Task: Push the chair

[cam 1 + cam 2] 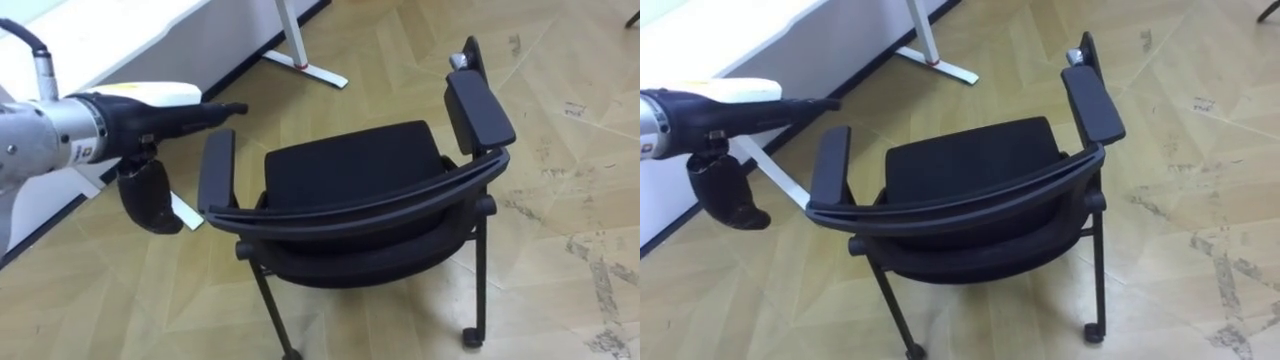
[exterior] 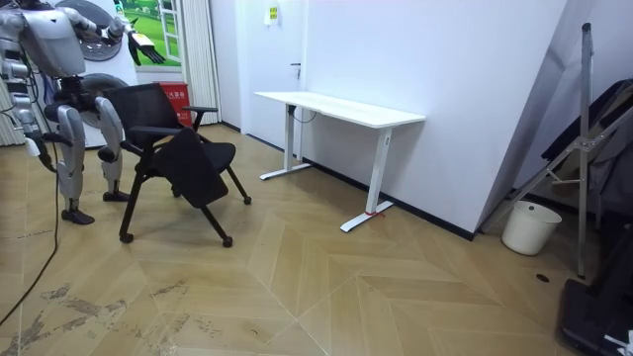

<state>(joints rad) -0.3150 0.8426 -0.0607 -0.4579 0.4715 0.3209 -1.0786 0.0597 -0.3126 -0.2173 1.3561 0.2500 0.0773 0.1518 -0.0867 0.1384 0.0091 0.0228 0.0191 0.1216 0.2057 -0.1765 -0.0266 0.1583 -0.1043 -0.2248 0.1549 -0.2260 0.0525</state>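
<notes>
The black chair (image 1: 350, 190) is found directly before the robot, backrest nearest, on the wood floor (image 1: 560, 120). The left hand (image 1: 145, 122) is held out with fingers straight, just left of the chair's left armrest (image 1: 216, 170). A white desk (image 1: 120, 40) is seen beyond.

Chair (image 1: 350, 180): on the floor straight ahead of me, backrest (image 1: 360, 215) nearest me, seat beyond it.
Armrests: left armrest (image 1: 217, 170) on the seat's left, right armrest (image 1: 478, 108) on its right.
Left hand (image 1: 135, 120): I see it in the air just left of the left armrest, fingers pointing ahead.
Worktop (image 1: 100, 40): left of the chair and ahead of it; its foot (image 1: 305, 65) lies on the floor beyond the seat.
My stand: behind the chair, at the room view's left.
Bucket (image 2: 531, 227): on the floor by the wall, well to the room view's right of the worktop.
</notes>
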